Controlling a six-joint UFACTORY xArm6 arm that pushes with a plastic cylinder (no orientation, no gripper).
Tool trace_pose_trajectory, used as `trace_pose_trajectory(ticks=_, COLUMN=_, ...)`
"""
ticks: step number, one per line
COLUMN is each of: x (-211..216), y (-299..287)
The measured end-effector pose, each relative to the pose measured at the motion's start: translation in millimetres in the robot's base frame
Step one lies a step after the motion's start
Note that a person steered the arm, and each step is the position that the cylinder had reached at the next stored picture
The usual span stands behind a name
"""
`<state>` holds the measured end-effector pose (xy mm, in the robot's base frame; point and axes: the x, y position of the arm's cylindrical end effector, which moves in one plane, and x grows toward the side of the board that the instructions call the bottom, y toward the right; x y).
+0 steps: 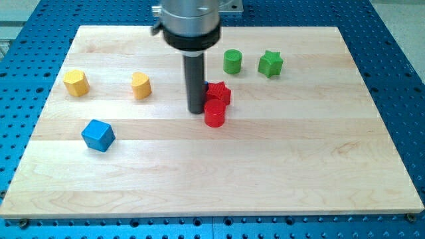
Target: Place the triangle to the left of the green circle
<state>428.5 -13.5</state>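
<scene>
— Blue cube (pixel 98 135) is lying nearest on the bench (pixel 265 166), well down-left of my tip (pixel 196 110).
— And the jaws?
— I cannot tell; only my tip is showing, standing just left of the red cylinder (pixel 214 114) and red star (pixel 218 93).
— The triangle?
— I am not making one out. The green circle (pixel 232 62) is sitting up-right of my tip.

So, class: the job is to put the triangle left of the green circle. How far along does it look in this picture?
Done: nothing; no block shows close on the left of the green circle. In hand: my tip stands at the left of the red star and red cylinder, close against them. Left: the whole move; no triangle shape can be made out here.
</scene>
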Motion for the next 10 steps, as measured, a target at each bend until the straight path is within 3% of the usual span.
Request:
trace_pose_trajectory(ticks=1, x=-30.5, y=4.7)
trace_pose_trajectory(ticks=3, x=23.7, y=-40.2)
trace_pose_trajectory(ticks=4, x=-15.5, y=-51.9)
trace_pose_trajectory(ticks=6, x=-51.7, y=-45.3)
trace_pose_trajectory(ticks=7, x=-54.3, y=-40.6)
trace_pose_trajectory(ticks=8, x=-10.2, y=-26.0)
trace_pose_trajectory(ticks=10, x=-51.1, y=-8.0)
